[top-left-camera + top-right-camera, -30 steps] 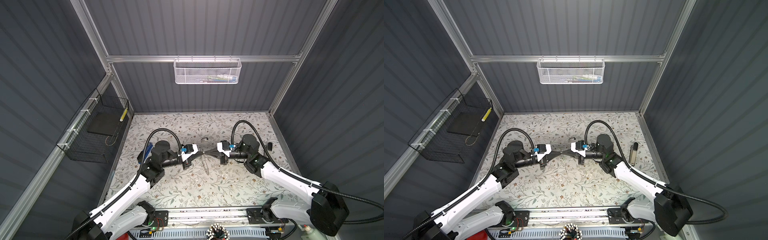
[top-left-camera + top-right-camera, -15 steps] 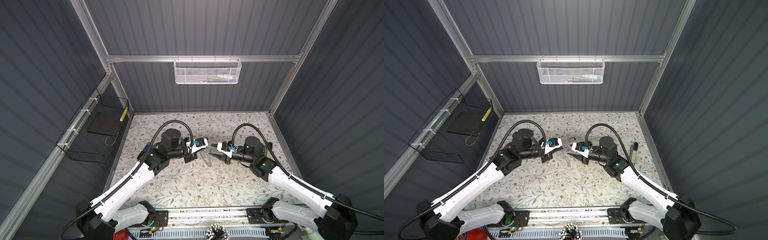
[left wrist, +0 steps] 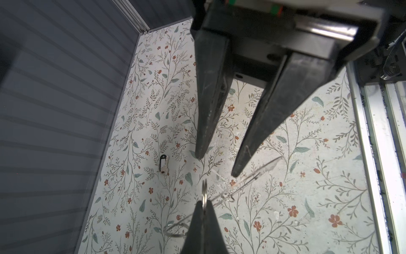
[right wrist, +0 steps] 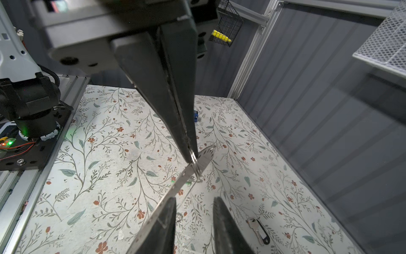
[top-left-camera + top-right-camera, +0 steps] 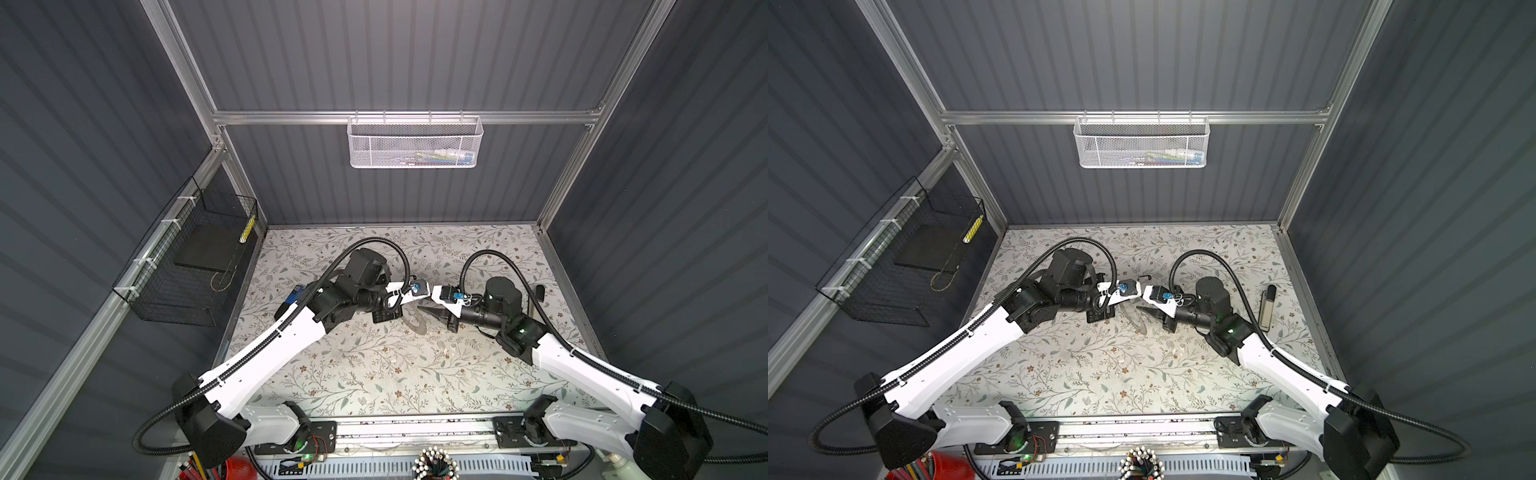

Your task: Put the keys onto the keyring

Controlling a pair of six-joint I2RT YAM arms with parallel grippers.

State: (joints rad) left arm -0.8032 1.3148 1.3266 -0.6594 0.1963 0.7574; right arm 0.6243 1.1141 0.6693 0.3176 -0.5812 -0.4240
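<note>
The keyring [image 4: 204,157] is a thin flat grey ring hanging tilted above the floral table, also seen in both top views [image 5: 417,325] [image 5: 1139,323]. My left gripper [image 3: 204,205] is shut on it, pinching a small wire loop at its rim [image 4: 194,159]. My right gripper [image 4: 195,211] faces it, open, with nothing between its fingers. The ring's band runs along the outside of one of its fingers [image 4: 169,220]. One of the keys, silver with a black oval tag [image 4: 258,231] [image 3: 163,165], lies flat on the table, apart from both grippers. A green speck [image 4: 189,182] shows by the ring.
A blue stapler [image 5: 293,297] lies behind the left arm. A dark and silver bar [image 5: 1266,307] lies at the right wall. A black wire basket [image 5: 195,266] hangs on the left wall and a white mesh basket [image 5: 415,143] on the back wall.
The two grippers were tip to tip over the table's middle. The right gripper has opened and drawn back a little. The left arm's elbow has risen, its gripper still shut on the ring.
</note>
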